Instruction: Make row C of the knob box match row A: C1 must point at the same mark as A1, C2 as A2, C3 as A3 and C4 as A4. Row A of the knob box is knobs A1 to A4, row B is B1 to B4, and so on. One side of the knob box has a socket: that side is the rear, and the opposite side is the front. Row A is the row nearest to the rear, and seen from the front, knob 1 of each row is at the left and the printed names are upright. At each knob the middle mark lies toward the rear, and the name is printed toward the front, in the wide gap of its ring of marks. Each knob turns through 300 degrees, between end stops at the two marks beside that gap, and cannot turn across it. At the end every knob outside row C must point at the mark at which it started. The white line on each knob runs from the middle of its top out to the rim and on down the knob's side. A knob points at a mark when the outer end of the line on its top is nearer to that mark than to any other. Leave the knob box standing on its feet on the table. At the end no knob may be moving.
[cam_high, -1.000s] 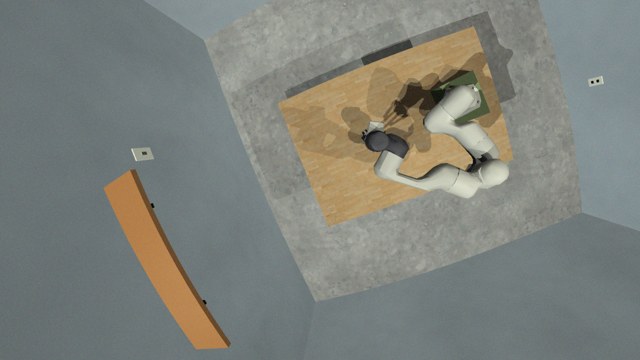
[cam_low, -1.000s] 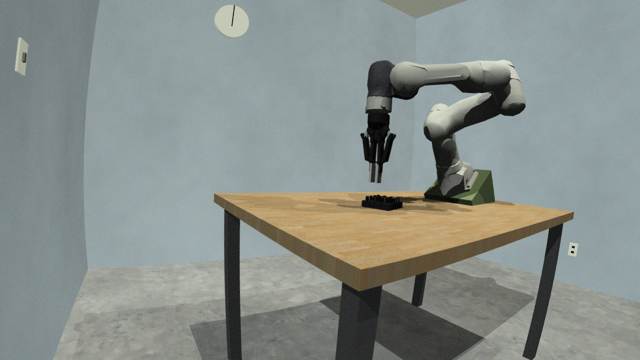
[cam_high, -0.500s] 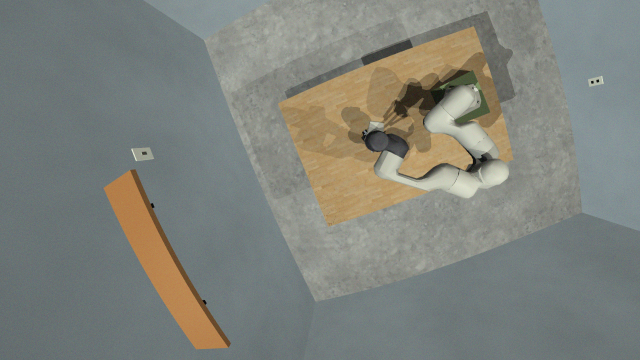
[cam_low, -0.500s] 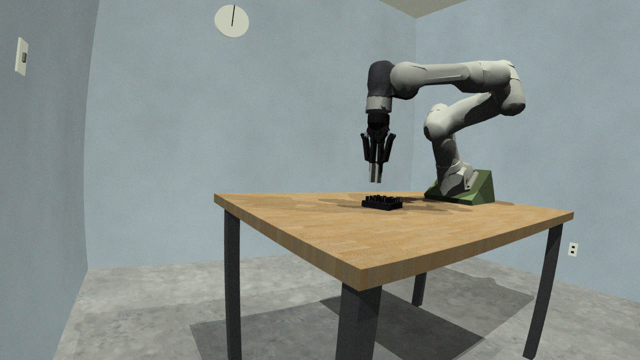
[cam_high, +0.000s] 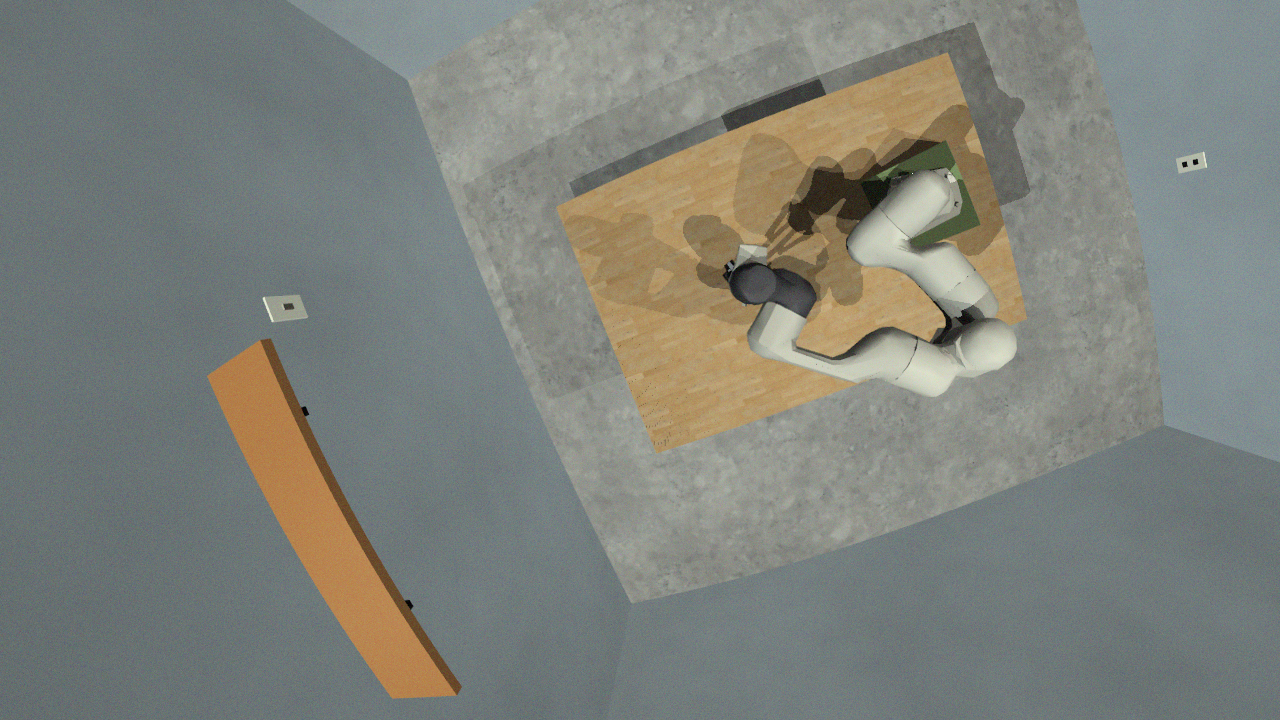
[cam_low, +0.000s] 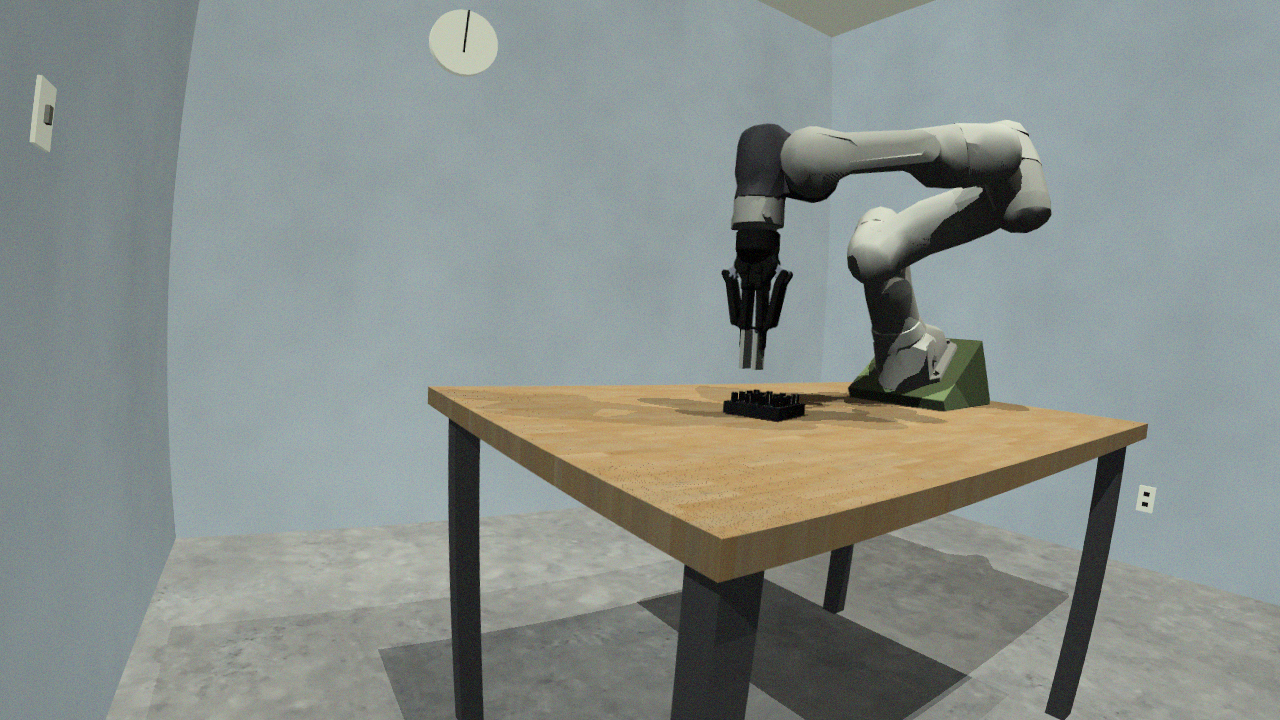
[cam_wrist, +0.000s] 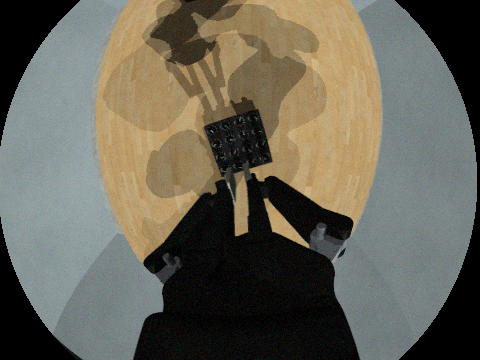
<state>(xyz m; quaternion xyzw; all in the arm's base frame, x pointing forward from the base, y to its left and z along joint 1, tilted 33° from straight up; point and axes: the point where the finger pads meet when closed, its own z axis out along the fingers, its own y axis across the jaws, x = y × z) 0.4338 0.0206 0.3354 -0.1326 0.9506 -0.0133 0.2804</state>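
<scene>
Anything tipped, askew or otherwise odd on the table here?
Nothing stands out. The knob box sits flat on the table; the end effector hangs above it, nearly shut and holding nothing.

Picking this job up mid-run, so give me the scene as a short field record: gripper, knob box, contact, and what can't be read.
gripper: nearly shut, holding nothing, pointing straight down
height: hanging above the knob box, clear gap between them
contact: none with any knob
knob box: standing on the table, near the middle
wrist view: fingertips show at the box's near edge
knob lines: too small to read in any view
row C status: cannot tell
</scene>
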